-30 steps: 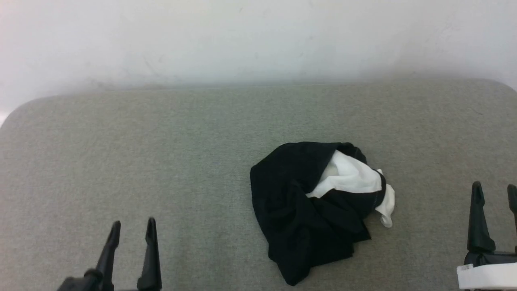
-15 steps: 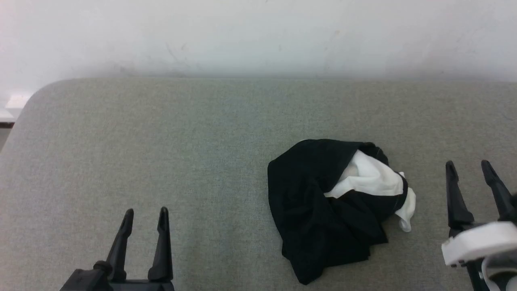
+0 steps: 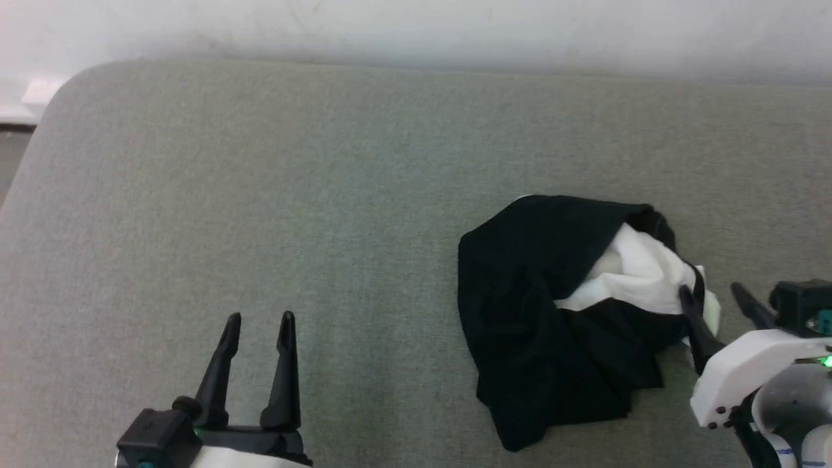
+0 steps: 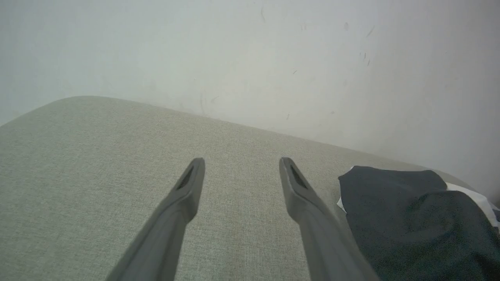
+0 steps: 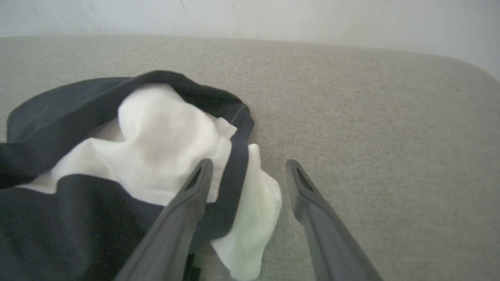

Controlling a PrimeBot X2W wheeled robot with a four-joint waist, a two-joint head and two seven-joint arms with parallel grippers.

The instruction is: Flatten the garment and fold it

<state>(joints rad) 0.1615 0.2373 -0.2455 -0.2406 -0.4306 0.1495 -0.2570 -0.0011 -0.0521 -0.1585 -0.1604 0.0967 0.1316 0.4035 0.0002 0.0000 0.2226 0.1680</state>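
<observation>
The garment (image 3: pixel 552 312) lies crumpled in a heap on the grey padded table (image 3: pixel 260 195), right of centre. It is mostly black cloth with a white bulge on its right side. My right gripper (image 3: pixel 713 296) is open at the heap's right edge. In the right wrist view its left finger (image 5: pixel 187 195) hangs over the black trim and white cloth of the garment (image 5: pixel 156 140), and its right finger is over bare table. My left gripper (image 3: pixel 259 320) stands open at the lower left, well clear of the heap. In the left wrist view the garment (image 4: pixel 410 218) shows at the right.
The table's far edge (image 3: pixel 416 65) meets a white wall (image 3: pixel 455 26). Its rounded far-left corner (image 3: pixel 71 78) shows, with floor beyond. Bare grey surface spreads left of and behind the heap.
The head camera has tilted down and shifted. My right gripper has swung in leftward from the table's right side to the garment's white edge. The left gripper has crept forward a little.
</observation>
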